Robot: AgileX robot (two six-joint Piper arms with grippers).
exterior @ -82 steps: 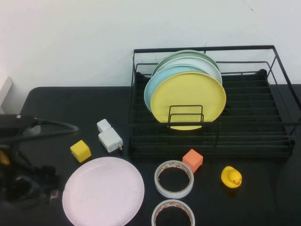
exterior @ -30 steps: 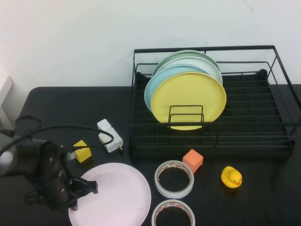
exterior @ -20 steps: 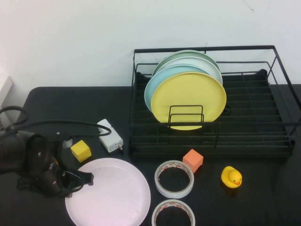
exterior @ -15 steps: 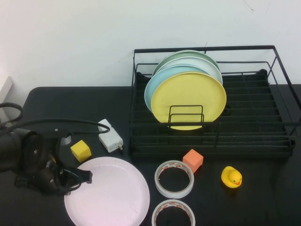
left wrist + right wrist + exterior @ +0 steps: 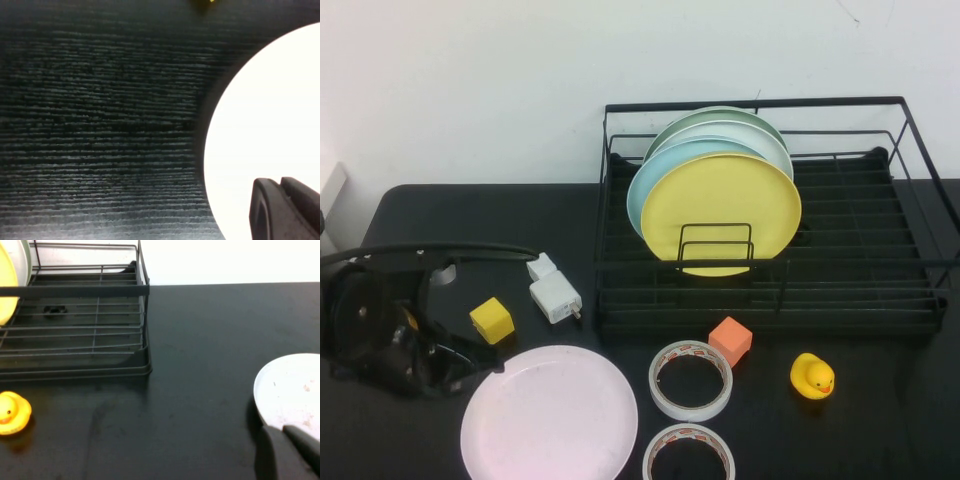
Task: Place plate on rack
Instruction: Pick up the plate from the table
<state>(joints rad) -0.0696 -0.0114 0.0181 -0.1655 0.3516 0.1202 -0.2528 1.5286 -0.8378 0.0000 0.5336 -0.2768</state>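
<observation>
The pink plate [image 5: 549,413] lies flat on the desk [image 5: 440,215], close to the rack [image 5: 770,270], not yet grasped; the left end effector [image 5: 485,360] is closed empty beside its rim, and the right end effector [image 5: 290,450] is closed, parked.

Black tabletop [image 5: 420,210], w/ rack [image 5: 770,290] at back right. Front left: pink plate [image 5: 550,415] flat on the top; yellow cube [image 5: 492,320] and white adapter [image 5: 552,292] behind it. Front centre: two tape rolls [image 5: 690,380] one before the other, orange cube [image 5: 730,340] beside the farther roll. Rubber duck [image 5: 812,377] to their right, near rack front.
</observation>
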